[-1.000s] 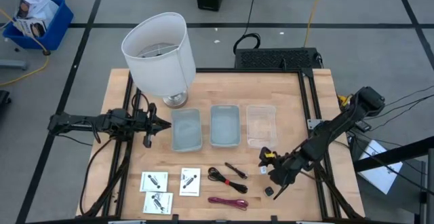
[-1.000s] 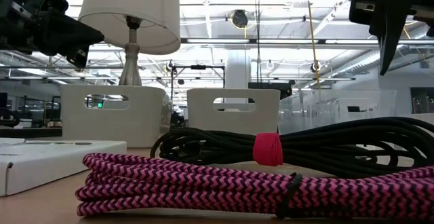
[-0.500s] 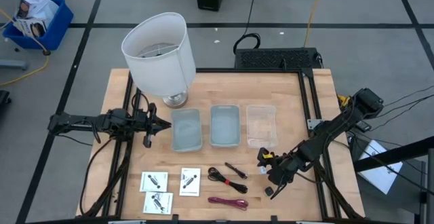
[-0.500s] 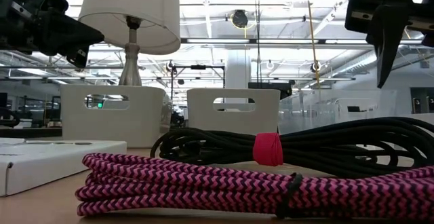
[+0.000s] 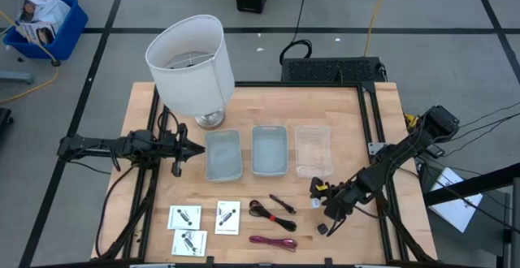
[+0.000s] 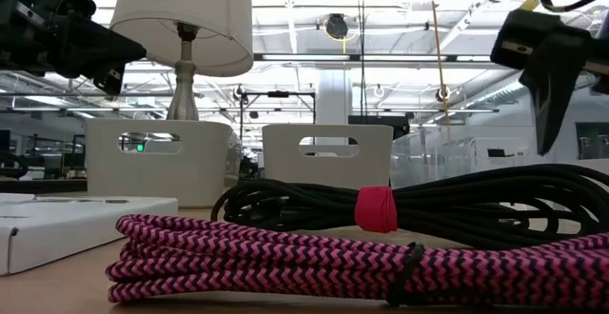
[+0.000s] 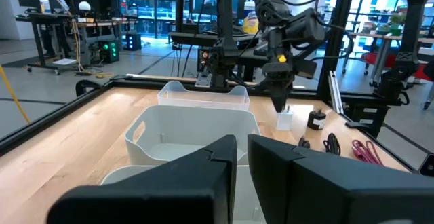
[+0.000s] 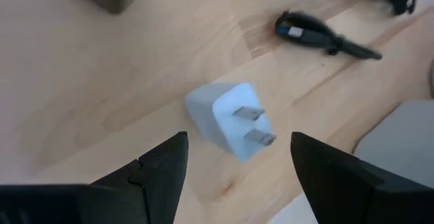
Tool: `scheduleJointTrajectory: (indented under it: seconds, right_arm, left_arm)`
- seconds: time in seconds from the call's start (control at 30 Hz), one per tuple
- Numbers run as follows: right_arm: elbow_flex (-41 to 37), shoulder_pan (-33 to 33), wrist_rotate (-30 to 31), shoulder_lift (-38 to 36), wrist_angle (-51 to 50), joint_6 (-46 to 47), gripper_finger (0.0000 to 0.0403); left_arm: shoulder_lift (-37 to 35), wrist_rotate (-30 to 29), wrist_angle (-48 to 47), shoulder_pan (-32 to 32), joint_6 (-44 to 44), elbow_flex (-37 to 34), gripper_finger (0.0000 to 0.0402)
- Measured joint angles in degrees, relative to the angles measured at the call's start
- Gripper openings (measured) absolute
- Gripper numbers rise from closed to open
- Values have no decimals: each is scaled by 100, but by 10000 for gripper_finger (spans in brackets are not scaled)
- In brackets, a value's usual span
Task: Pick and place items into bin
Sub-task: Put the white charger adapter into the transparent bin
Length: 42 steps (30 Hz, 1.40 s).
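Observation:
A small white two-pronged plug lies on the wood at the table's near right. My right gripper hangs open just above it, pointing down, one finger on each side and clear of it; the left wrist view shows it above the plug. A tiny black cube lies nearer the table's near edge. A coiled black cable, a magenta cable and three white packets lie along the near edge. My left gripper waits shut beside the left grey bin.
Two grey bins and a clear bin stand in a row mid-table, just beyond the plug. A short black connector lies near the plug. A big white lamp stands at the far left. Bare wood lies to the right of the bins.
My right gripper has come down steadily toward the white plug, staying open and pointing down. The left arm and all the items have kept still.

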Motion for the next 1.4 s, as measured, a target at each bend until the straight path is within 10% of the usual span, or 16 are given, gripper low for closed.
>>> scheduleJointTrajectory:
  seconds: [1.0, 1.4]
  right_arm:
    - [-114, -293, -476, 527, 760, -586, 250]
    - [-112, -352, -773, 568, 889, -359, 151]
  left_arm:
    - [-2, 0, -2, 1, 2, 0, 47]
    - [0, -2, -2, -1, 2, 2, 47]
